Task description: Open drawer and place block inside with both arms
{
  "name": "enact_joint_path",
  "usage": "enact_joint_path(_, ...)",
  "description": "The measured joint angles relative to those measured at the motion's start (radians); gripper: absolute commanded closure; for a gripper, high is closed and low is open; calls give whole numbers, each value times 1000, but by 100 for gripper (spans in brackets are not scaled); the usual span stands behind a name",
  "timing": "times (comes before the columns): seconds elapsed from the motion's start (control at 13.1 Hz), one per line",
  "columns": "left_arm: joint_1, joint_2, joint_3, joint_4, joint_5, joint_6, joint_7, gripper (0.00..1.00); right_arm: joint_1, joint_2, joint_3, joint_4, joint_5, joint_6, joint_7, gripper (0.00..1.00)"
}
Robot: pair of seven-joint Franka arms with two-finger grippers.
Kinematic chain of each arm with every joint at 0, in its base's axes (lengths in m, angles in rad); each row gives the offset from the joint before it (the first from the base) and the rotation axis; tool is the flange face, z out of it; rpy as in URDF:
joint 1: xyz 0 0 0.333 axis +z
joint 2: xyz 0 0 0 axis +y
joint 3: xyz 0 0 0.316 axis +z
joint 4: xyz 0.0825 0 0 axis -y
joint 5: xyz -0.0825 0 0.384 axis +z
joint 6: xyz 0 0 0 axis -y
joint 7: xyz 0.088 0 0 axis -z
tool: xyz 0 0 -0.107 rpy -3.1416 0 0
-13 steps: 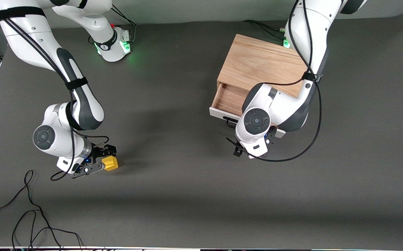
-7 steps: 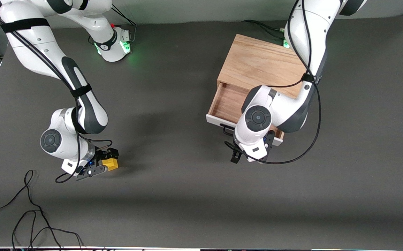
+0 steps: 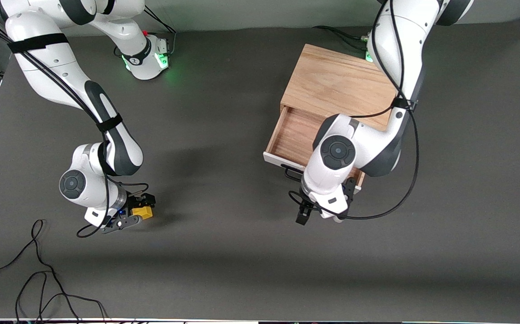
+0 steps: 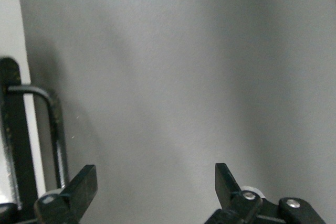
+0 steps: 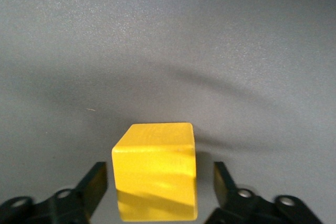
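Fingers of the black right gripper (image 5: 156, 184) stand on both sides of the small yellow cube block (image 5: 156, 174) on the dark grey table (image 3: 224, 252), a gap showing at each side (not yet clamped). The wide white-fronted drawer (image 3: 292, 137) of the light oak box (image 3: 338, 83) stands pulled out, wood interior showing. Just beside its black bar handle (image 4: 55, 129), the black left gripper (image 4: 156, 184) hangs spread apart and empty.

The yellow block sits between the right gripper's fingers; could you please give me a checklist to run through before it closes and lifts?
1. Block centred between the right gripper fingers: ok.
2. Fingers touching the block: not ok, a gap shows on each side.
3. Block flat on the table: ok.
4. Drawer pulled out, wood floor showing: ok.
5. Left gripper open, off the handle: ok.
6. Drawer opening free of the left arm: not ok, its wrist hangs over it.
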Motion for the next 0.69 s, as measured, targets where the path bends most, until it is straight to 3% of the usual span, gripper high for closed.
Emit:
enact_joint_path(0.38,69,-89,50,105,16,-232,219,0,0,0,0,12,0,12,-1,75)
enact_joint_path(0.69,189,-231,52,113,-9,-454,611,0,0,-4,0,47,-1,-11,-1,80)
